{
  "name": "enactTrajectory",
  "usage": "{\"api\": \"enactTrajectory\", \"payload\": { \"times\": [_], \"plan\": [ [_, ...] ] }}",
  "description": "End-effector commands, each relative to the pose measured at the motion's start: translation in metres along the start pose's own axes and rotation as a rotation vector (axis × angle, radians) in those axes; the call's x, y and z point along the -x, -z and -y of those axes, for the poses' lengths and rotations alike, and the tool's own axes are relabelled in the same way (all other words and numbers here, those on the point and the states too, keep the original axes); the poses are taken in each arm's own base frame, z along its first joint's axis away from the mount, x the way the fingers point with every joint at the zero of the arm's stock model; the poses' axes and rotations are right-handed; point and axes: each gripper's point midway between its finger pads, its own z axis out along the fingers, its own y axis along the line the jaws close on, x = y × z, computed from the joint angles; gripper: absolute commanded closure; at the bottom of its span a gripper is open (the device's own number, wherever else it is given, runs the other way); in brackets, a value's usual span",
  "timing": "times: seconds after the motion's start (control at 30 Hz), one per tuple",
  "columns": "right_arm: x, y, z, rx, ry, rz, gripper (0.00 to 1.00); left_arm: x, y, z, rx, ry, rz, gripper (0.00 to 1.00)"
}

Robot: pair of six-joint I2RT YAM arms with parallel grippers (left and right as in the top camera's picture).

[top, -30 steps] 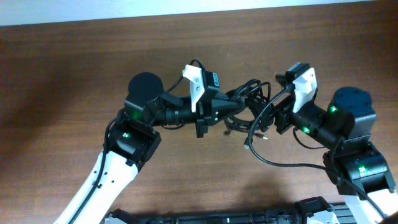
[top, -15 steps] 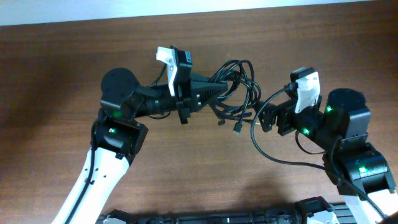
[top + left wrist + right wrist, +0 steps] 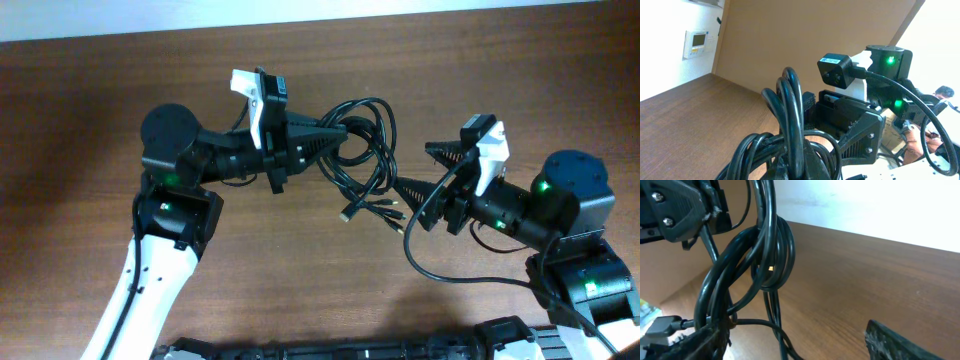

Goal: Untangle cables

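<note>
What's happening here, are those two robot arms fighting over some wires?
Not fighting. The left gripper is clamped on a tangled bunch of black cables and holds it up over the wooden table. The right gripper is open, its fingers spread close to the dangling plug ends, with nothing gripped yet. The cables look knotted together.

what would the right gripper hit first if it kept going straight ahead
Probably the cables, held by the left gripper: the right gripper, jaws open, points straight at that bunch, though height is hard to judge.
</note>
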Motion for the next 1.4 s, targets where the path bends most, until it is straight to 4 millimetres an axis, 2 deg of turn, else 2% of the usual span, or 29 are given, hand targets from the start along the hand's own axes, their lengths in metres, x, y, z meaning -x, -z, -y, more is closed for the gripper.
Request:
{"api": "enactTrajectory", "payload": {
  "times": [0.0,0.03,0.07,0.13,0.23,0.27,0.4,0.53,0.57,0.6,0.63,0.67,0.7,0.87,1.0,1.13,1.3,1.37],
  "plan": [
    [0.005,0.004,-0.011,0.044,0.027,0.013,0.16,0.008,0.006,0.001,0.016,-0.052,0.018,1.0],
    [0.004,0.004,-0.011,0.043,0.026,0.012,0.15,0.009,0.008,-0.003,0.034,-0.054,0.024,1.0],
    [0.004,0.004,-0.009,0.031,0.023,0.01,0.08,0.011,0.011,-0.008,0.056,-0.055,0.033,1.0],
    [0.002,0.004,-0.006,0.016,0.016,0.003,0.04,0.013,0.013,-0.011,0.066,-0.055,0.037,1.0],
    [-0.002,0.004,0.001,-0.022,0.002,-0.011,0.05,0.012,0.013,-0.01,0.064,-0.054,0.036,1.0],
    [-0.002,0.004,0.001,-0.022,0.004,-0.009,0.05,0.012,0.012,-0.008,0.054,-0.055,0.032,1.0],
    [-0.002,0.003,-0.001,-0.011,0.027,-0.011,0.19,0.005,0.006,0.005,-0.01,-0.042,0.005,1.0],
    [-0.006,-0.002,-0.005,0.043,0.034,-0.033,0.2,-0.001,-0.012,0.027,-0.086,-0.052,-0.013,1.0],
    [-0.007,-0.004,-0.005,0.05,0.028,-0.04,0.27,-0.001,-0.014,0.03,-0.098,-0.062,-0.012,1.0],
    [-0.009,-0.006,-0.004,0.056,0.022,-0.047,0.4,0.0,-0.015,0.032,-0.103,-0.067,-0.011,1.0],
    [-0.01,-0.008,-0.003,0.056,0.016,-0.053,0.7,0.0,-0.015,0.033,-0.106,-0.069,-0.01,1.0],
    [-0.011,-0.009,-0.001,0.055,0.01,-0.06,0.9,0.0,-0.015,0.033,-0.106,-0.069,-0.01,1.0],
    [-0.012,-0.011,0.0,0.058,0.006,-0.065,0.96,0.0,-0.015,0.033,-0.105,-0.069,-0.01,1.0],
    [-0.012,-0.012,0.0,0.059,0.004,-0.067,0.96,0.0,-0.016,0.031,-0.099,-0.067,-0.008,1.0],
    [-0.003,-0.011,-0.013,0.136,0.037,-0.032,0.88,0.0,-0.016,0.031,-0.099,-0.067,-0.008,1.0],
    [-0.001,-0.011,-0.015,0.146,0.045,-0.024,0.88,0.0,-0.016,0.032,-0.102,-0.068,-0.008,1.0],
    [0.003,-0.009,-0.024,0.197,0.061,-0.01,0.88,-0.002,-0.027,0.04,-0.11,-0.064,-0.005,1.0],
    [0.003,-0.009,-0.024,0.197,0.061,-0.01,0.77,-0.004,-0.029,0.043,-0.12,-0.067,-0.007,1.0]
  ]
}}
